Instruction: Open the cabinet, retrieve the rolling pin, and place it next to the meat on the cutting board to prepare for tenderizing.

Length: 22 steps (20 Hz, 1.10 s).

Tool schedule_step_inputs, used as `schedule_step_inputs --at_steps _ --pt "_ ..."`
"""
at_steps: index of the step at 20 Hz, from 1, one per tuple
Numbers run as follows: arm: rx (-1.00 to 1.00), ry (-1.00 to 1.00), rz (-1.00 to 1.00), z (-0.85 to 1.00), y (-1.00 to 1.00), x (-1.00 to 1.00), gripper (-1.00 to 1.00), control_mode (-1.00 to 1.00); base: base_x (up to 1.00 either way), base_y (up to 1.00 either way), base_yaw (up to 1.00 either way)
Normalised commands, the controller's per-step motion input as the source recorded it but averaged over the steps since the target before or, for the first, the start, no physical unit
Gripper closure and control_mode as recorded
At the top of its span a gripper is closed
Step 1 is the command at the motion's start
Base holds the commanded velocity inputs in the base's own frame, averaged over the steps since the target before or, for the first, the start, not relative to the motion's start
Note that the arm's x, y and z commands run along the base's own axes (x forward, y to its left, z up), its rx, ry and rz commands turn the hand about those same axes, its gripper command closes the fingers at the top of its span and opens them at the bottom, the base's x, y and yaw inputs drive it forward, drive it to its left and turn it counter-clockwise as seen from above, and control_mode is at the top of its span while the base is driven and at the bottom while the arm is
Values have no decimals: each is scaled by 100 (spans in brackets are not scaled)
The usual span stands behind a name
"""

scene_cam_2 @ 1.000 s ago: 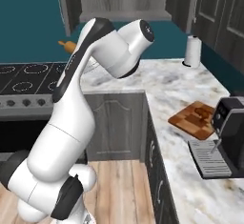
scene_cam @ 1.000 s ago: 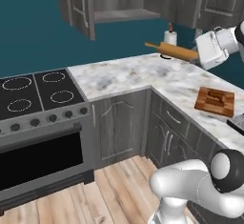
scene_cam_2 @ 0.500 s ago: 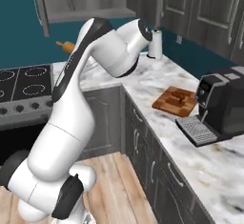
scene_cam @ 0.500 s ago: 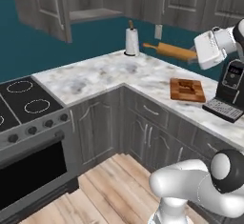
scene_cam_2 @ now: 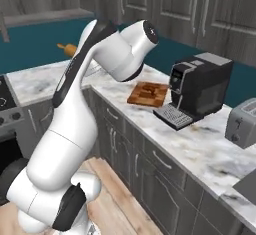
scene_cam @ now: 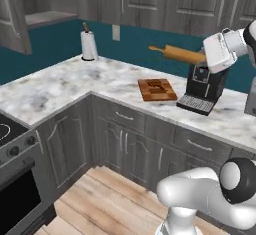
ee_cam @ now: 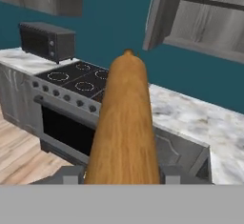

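Observation:
My gripper is shut on the rolling pin, an orange-brown wooden cylinder held level, high above the counter. The pin points left, away from the hand. In the hand view the rolling pin runs up the middle between my two fingertips. The cutting board lies on the marble counter below and left of the pin, with the dark meat on it. The board also shows beside the arm in the right base view. The cabinet hangs open, its door swung out and its shelf bare.
A black coffee machine stands right next to the board, under my hand. A paper towel roll stands at the back corner. There is a toaster further right, and a stove and a toaster oven to the left.
The base has turned, so the whole scene has slid left in both base views; board and coffee machine are now central. The pin stays in my grip.

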Motion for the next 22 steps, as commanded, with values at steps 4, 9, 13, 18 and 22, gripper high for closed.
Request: schedule_step_inputs --at_steps 4,9,13,18,22 --pt "0 0 0 0 0 0 100 100 7 43 -49" --pt "0 0 0 0 0 0 100 100 15 53 -46" --pt "0 0 0 0 0 0 100 100 20 64 -40" --pt "0 0 0 0 0 0 100 100 24 59 -34" --pt "0 0 0 0 0 0 100 100 28 49 -32"
